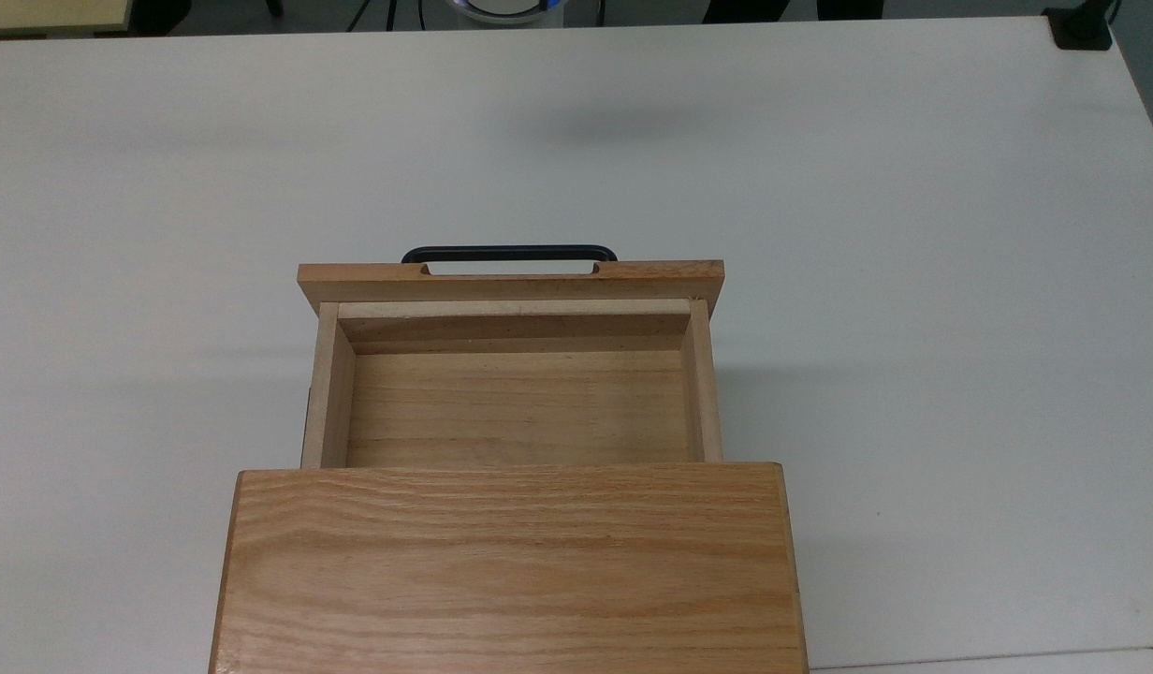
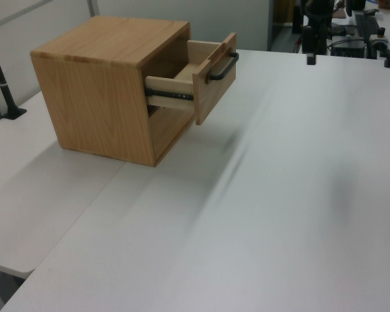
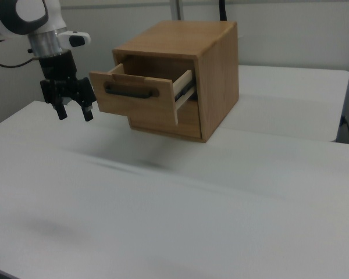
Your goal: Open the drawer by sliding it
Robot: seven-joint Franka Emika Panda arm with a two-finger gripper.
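Top view: drawer (image 1: 511, 374) pulled well out of the cabinet (image 1: 507, 566), inside bare wood. The cabinet sits at the table's (image 1: 913, 234) near edge, about mid-width, and the drawer reaches toward the table's middle. Oak front panel (image 1: 511, 278) faces the far edge, with the black bar handle (image 1: 509, 253) on its outer face. A soft shadow lies on the table toward the far edge, above the handle in the picture. The white round arm base (image 1: 502, 9) pokes in at the far edge.

Left view: cabinet (image 2: 110, 91) stands near the table's (image 2: 279, 195) left edge, on the seam between two tabletops. Drawer (image 2: 192, 81) juts out of the upper opening toward the left view's right, front panel (image 2: 216, 78) hanging over bare table, handle (image 2: 222, 66) on it. A metal slide rail shows along the drawer's side. Dark arm parts hang at the far edge, top right of the picture, well apart from the handle; can't tell the claw's state here. A black stand (image 2: 3, 88) sits at the left edge.

Right view: cabinet (image 3: 192, 75) toward the table's (image 3: 192, 197) far side, drawer (image 3: 142, 93) open toward the right view's left, handle (image 3: 131, 90) on the panel. Gripper (image 3: 74, 111) hangs just beside the panel's left end, not touching, above the table. Fingers (image 3: 88, 110) spread wide, holding nothing. White arm (image 3: 29, 17) above it.
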